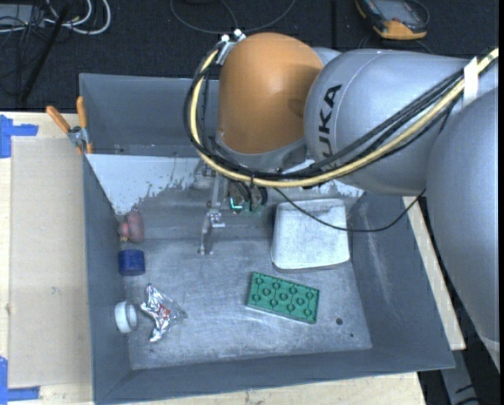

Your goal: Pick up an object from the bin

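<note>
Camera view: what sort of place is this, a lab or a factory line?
Probably a robotics lab test cell: a KUKA arm reaches into a grey metal bin holding mismatched oddments like a green studded brick and a blue cap, with loose cables on the dark floor behind.

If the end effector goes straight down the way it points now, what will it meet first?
Most likely the bare floor of the grey metal bin; nothing seems to lie under the end effector. The pale rectangular block lies apart. Depth is unclear.
</note>
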{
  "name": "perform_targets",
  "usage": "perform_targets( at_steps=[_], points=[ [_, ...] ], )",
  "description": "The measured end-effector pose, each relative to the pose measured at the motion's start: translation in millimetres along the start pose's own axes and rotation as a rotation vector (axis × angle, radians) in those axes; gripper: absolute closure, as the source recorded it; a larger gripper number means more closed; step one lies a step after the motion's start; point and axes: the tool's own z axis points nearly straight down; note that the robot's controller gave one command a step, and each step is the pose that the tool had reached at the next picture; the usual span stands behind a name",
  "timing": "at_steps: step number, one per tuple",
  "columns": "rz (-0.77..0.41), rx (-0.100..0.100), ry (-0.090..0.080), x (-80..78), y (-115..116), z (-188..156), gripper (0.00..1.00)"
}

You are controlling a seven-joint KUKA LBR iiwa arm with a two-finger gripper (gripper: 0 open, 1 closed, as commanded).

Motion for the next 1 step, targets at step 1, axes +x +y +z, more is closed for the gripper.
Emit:
perform_targets(
  at_steps=[1],
  points=[
    [-0.097, 0.001, 0.001, 57.1, 11.0, 138.6, 0.0]
  ],
)
